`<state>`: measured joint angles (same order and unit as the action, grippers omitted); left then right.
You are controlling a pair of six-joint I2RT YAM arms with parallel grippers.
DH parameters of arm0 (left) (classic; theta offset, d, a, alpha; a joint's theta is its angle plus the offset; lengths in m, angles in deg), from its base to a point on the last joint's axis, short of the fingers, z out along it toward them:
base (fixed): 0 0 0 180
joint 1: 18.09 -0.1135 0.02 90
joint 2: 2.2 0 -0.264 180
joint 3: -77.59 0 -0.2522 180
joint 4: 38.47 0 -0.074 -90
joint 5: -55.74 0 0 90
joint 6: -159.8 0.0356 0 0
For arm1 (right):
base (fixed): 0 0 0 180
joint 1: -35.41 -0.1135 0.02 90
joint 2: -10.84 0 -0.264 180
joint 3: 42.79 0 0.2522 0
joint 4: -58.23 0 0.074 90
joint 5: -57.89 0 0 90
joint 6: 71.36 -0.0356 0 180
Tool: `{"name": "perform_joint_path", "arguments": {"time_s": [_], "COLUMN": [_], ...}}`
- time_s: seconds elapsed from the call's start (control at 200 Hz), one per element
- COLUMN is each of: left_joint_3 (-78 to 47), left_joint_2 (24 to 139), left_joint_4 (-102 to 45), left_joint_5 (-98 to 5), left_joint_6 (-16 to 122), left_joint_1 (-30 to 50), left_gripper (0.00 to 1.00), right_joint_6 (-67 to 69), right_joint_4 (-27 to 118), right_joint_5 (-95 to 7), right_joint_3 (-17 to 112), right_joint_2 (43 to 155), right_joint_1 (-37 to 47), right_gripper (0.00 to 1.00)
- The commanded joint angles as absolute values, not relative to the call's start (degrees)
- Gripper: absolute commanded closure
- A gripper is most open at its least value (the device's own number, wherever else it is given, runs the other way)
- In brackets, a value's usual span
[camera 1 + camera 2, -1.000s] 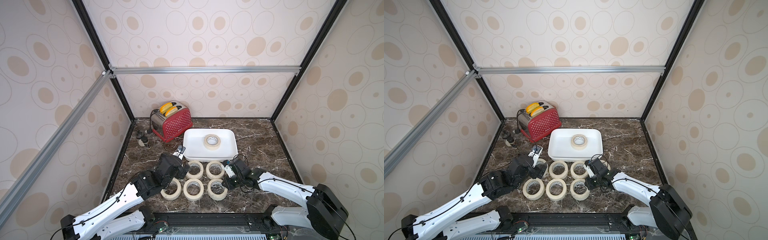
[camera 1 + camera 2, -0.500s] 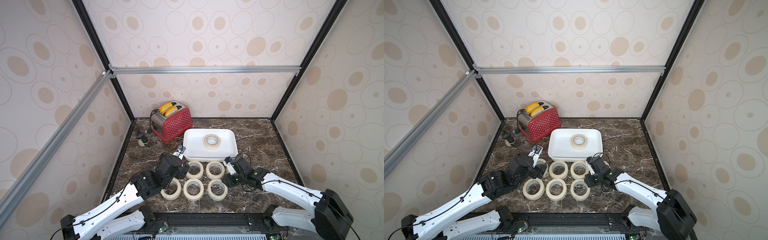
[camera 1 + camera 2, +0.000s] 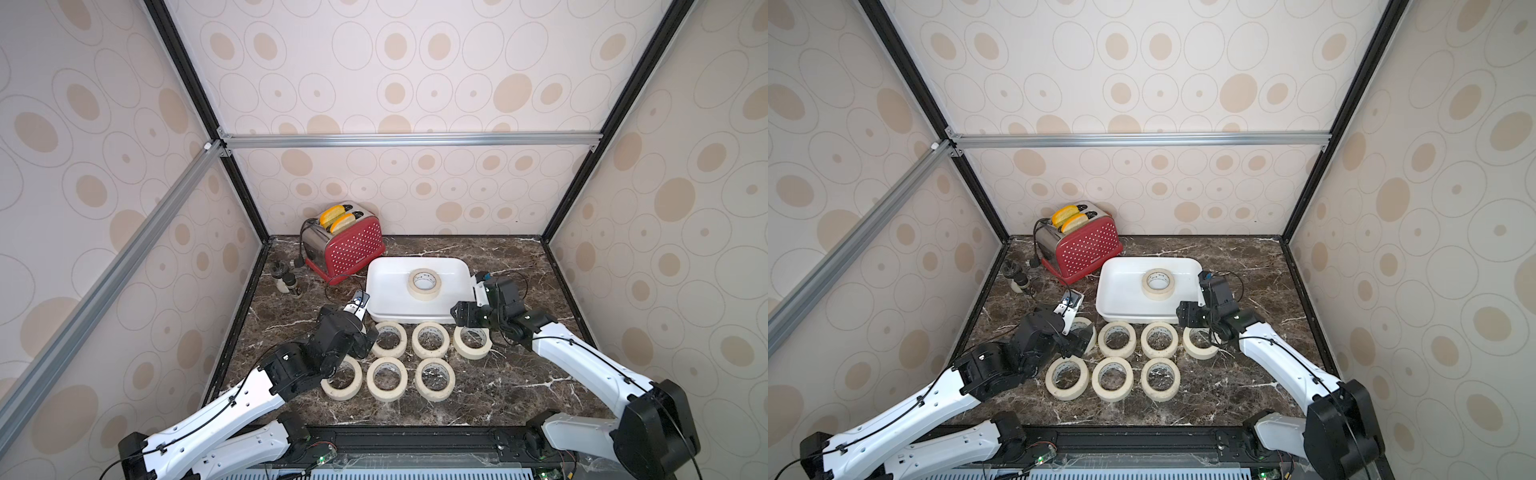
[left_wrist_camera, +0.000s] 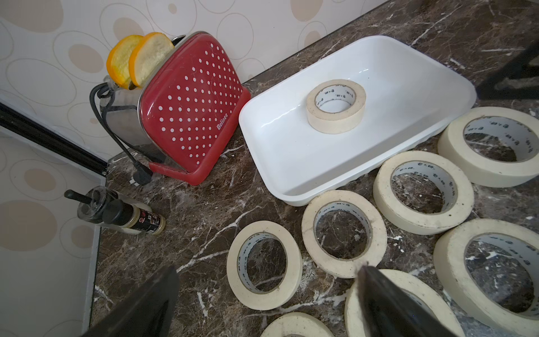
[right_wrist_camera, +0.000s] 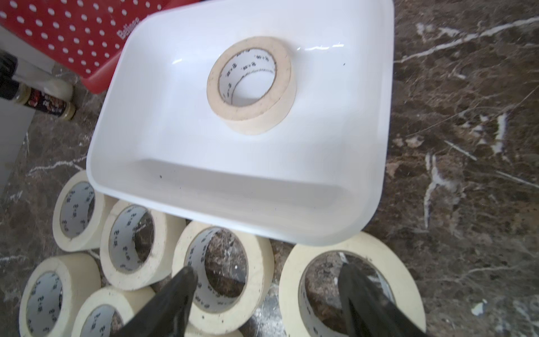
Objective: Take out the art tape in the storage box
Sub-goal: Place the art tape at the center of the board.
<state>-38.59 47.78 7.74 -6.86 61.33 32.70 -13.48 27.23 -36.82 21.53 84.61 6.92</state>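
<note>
Inside the storage box [image 3: 384, 291] lies one roll of art tape [image 3: 423, 294], flat and near the middle; seven more rolls [image 3: 1113, 390] lie flat on the marble tabletop [image 3: 511, 374] just outside the box's near long side, four in a row along that side and three in a second row beyond it; eight rolls in all. Beside the box's far left corner stands one red dotted toaster [image 3: 353, 249] with two slices [image 3: 336, 216] in it; two small bottles [image 3: 286, 280] lie farther left.

The right gripper [image 5: 267, 270] hangs by the box's near right corner, fingers well apart, holding nothing; one finger is over the hole of the end roll [image 5: 294, 280], the other over its neighbour; whether they touch cannot be told. The left gripper [image 4: 268, 270] is spread wide and empty above the rolls off the box's near left corner.
</note>
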Motion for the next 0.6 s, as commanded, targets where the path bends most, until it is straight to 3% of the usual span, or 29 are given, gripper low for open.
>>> {"name": "perform_joint_path", "arguments": {"time_s": [0.0,0.596], "left_joint_3": [-36.3,-36.2], "left_joint_2": [47.3,47.5], "left_joint_4": [8.7,7.7], "left_joint_5": [-6.1,-12.5], "left_joint_6": [62.3,62.9], "left_joint_1": [32.5,32.5], "left_gripper": [0.01,0.01], "right_joint_6": [-12.8,-11.5], "right_joint_4": [28.7,29.4], "right_joint_5": [-38.6,-40.8], "right_joint_3": [25.7,47.4], "right_joint_2": [89.0,118.6], "right_joint_1": [8.6,12.9], "right_gripper": [0.18,0.16]}}
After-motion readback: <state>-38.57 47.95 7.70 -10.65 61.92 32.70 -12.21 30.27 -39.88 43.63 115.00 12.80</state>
